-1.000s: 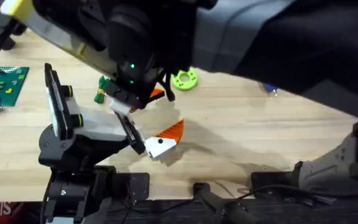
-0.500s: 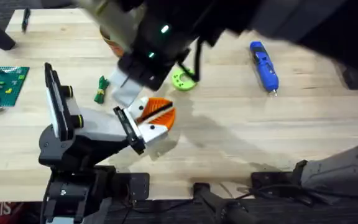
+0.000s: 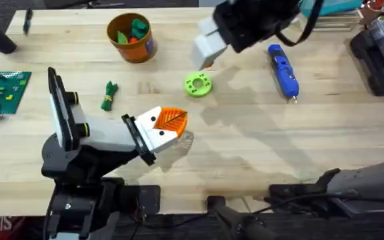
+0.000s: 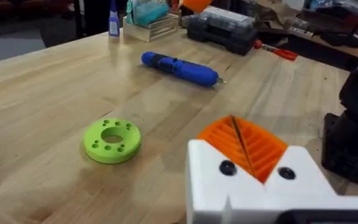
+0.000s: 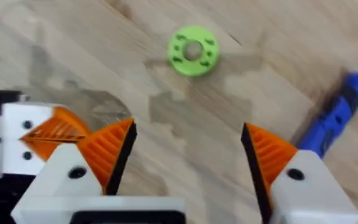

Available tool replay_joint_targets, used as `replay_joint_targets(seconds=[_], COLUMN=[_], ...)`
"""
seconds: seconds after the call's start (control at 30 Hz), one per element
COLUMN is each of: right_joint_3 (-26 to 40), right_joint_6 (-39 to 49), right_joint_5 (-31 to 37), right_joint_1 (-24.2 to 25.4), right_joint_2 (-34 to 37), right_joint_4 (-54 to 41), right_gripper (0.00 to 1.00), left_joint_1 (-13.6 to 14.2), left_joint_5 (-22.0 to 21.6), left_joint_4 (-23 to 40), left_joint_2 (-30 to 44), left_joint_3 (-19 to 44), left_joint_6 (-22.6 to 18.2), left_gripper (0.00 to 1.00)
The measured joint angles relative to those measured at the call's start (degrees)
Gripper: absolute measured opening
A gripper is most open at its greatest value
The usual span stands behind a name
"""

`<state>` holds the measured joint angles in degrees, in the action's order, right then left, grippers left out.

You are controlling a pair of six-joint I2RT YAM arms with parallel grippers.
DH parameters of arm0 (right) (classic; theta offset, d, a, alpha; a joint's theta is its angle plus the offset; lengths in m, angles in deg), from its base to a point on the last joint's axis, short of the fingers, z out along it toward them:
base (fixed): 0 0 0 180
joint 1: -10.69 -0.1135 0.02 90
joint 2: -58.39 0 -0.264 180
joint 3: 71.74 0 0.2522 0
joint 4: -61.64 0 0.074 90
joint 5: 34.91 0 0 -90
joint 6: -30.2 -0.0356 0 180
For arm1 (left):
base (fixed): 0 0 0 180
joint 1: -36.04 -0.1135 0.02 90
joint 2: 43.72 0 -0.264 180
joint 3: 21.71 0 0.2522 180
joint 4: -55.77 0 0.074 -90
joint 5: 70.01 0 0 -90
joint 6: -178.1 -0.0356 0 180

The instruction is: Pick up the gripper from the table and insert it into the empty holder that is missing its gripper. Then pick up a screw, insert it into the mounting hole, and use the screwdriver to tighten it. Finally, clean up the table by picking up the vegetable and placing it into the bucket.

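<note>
Right gripper [image 5: 188,152] has lifted away (jaws spread) toward the screwdriver [image 3: 283,70].

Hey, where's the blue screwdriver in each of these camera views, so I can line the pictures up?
Overhead: screwdriver upper right on the table, bit toward the camera.
Left wrist: screwdriver upper middle, beyond the green disc.
Right wrist: screwdriver at the right edge.
Shared landmark: the green disc beside it.
</note>
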<state>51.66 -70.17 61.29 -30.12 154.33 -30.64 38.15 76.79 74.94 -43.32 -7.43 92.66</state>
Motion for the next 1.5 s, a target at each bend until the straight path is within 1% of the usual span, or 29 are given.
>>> replay_joint_targets(seconds=[0.07,0.13,0.27,0.4,0.5,0.6,0.73,0.8,0.87,1.0,1.13,1.3,1.5], right_joint_3=[-2.19,-6.06,-17.44,-27.39,-31.99,-34.75,-35.35,-35.35,-35.35,-35.46,-35.46,-35.46,-35.06], right_joint_6=[-0.92,-1.88,-3.15,-2.02,1.56,6.7,12.39,13.68,14.28,17.48,21.54,25.12,26.51], right_joint_5=[0.0,-0.04,-0.26,-2.77,-6.86,-9.8,-11.44,-12.21,-13.54,-14.82,-12.45,-9.48,-8.54], right_joint_1=[1.8,3.45,8.08,15.76,23.25,30.82,39.34,42.8,45.12,46.47,45.65,43.76,43.19], right_joint_2=[-0.65,-1.97,-6.99,-12.51,-14.54,-14.02,-10.9,-9.28,-8.3,-7.56,-6.33,-2.68,3.84], right_joint_4=[0.75,2.04,6.24,10.62,12.9,14.52,18.17,20.15,20.83,24.1,26.95,30.79,33.12], right_gripper=[0.99,0.99,0.99,0.994,0.992,0.993,0.993,0.994,0.993,0.993,0.992,0.993,0.994], left_joint_1=[0.0,0.0,0.0,0.0,0.0,0.0,0.0,0.0,0.0,0.0,0.0,0.0,0.0], left_joint_5=[0.0,0.0,0.0,0.0,0.0,0.0,0.0,0.0,0.0,0.0,0.0,0.0,0.0], left_joint_4=[0.0,0.0,0.0,0.0,0.0,0.0,0.0,0.0,0.0,0.0,0.0,0.0,0.0], left_joint_2=[0.0,0.0,0.0,0.0,0.0,0.0,0.0,0.0,0.0,0.0,0.0,0.0,0.0], left_joint_3=[0.0,0.0,0.0,0.0,0.0,0.0,0.0,0.0,0.0,0.0,0.0,0.0,0.0], left_joint_6=[0.0,0.0,0.0,0.0,0.0,0.0,0.0,0.0,0.0,0.0,0.0,0.0,0.0], left_gripper=[0.019,0.019,0.019,0.019,0.019,0.019,0.019,0.019,0.019,0.019,0.019,0.019,0.019])
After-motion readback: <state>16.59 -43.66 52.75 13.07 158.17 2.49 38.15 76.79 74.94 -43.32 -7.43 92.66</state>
